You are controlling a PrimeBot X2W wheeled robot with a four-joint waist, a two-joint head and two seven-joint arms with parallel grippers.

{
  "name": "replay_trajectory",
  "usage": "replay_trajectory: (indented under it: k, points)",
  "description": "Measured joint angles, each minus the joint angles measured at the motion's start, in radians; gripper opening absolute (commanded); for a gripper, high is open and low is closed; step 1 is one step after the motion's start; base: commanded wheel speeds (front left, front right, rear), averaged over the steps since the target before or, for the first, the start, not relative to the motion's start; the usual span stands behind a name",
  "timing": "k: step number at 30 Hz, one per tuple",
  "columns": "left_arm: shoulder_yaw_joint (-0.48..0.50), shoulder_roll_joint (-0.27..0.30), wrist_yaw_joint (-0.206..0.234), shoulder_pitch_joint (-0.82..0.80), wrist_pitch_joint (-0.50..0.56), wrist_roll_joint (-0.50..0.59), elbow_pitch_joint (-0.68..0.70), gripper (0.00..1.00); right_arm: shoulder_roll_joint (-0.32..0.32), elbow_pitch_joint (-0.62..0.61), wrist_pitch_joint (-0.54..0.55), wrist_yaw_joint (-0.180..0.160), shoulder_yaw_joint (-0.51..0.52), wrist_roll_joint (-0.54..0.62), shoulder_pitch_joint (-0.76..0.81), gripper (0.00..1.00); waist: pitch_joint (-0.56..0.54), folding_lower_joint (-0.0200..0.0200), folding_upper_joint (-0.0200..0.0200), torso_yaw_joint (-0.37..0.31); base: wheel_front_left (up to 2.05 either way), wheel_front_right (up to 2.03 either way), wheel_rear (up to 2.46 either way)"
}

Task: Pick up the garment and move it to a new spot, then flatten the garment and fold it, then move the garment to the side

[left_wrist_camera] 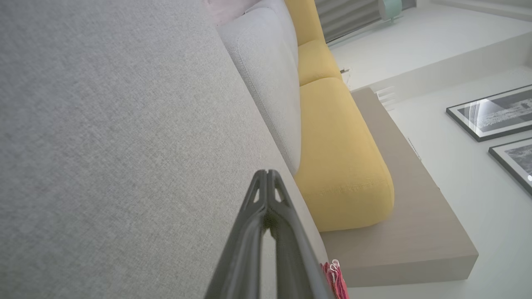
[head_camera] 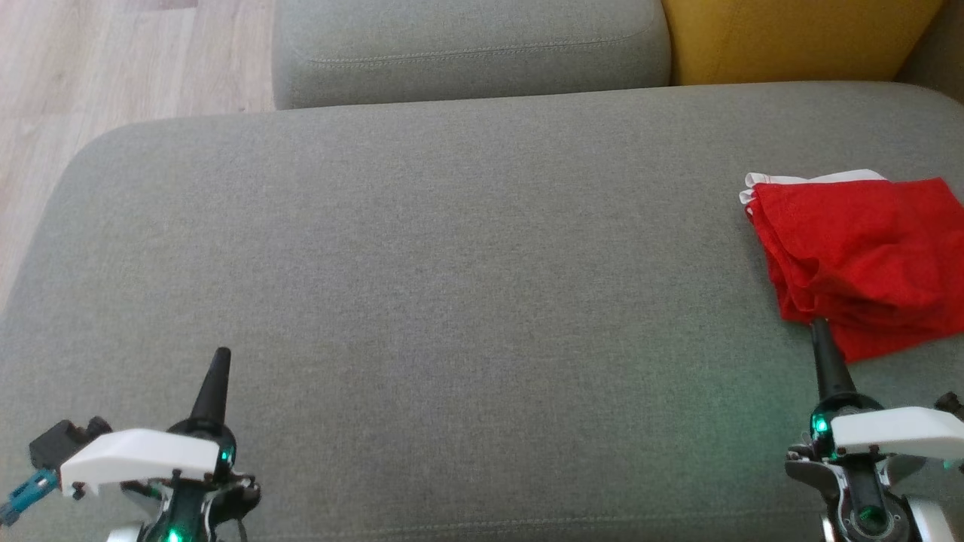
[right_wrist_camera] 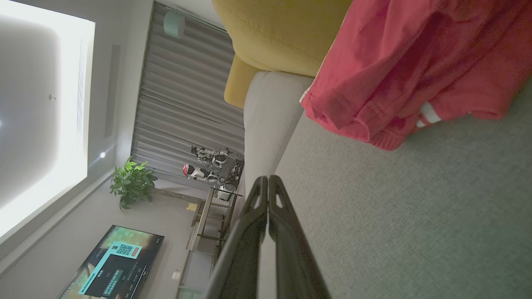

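The garment (head_camera: 866, 256) is red with white trim, lying folded in layers at the right edge of the grey sofa seat (head_camera: 452, 263). My right gripper (head_camera: 819, 327) is shut and empty, its tip right at the garment's near hem. In the right wrist view the garment (right_wrist_camera: 415, 70) lies ahead and to the right of the right gripper (right_wrist_camera: 268, 178), clear of the tips. At the lower left, my left gripper (head_camera: 221, 354) is shut with nothing in it, far from the garment. In the left wrist view the left gripper (left_wrist_camera: 267, 173) hides all but a sliver of the garment (left_wrist_camera: 334, 278).
A grey back cushion (head_camera: 467, 45) and a yellow cushion (head_camera: 791, 38) stand behind the seat. Wooden floor (head_camera: 113, 68) shows at the far left. The seat's rounded left corner (head_camera: 83, 165) drops to the floor. A wooden ledge (left_wrist_camera: 407, 224) runs behind the yellow cushion.
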State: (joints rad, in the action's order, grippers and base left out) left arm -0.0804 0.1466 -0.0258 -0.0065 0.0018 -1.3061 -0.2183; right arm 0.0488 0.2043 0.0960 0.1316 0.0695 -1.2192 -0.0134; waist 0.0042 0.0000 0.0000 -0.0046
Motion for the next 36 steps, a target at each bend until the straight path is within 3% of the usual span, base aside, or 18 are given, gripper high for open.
replay_trajectory:
  k: [36]
  points:
    - [0.136,-0.09,-0.098,-0.046,0.093,-0.314,-0.052,0.0,0.0,0.068,0.0,0.0,0.039,-0.401,-0.044,0.0,-0.001,0.0,0.0,0.005,0.0,0.0,0.0]
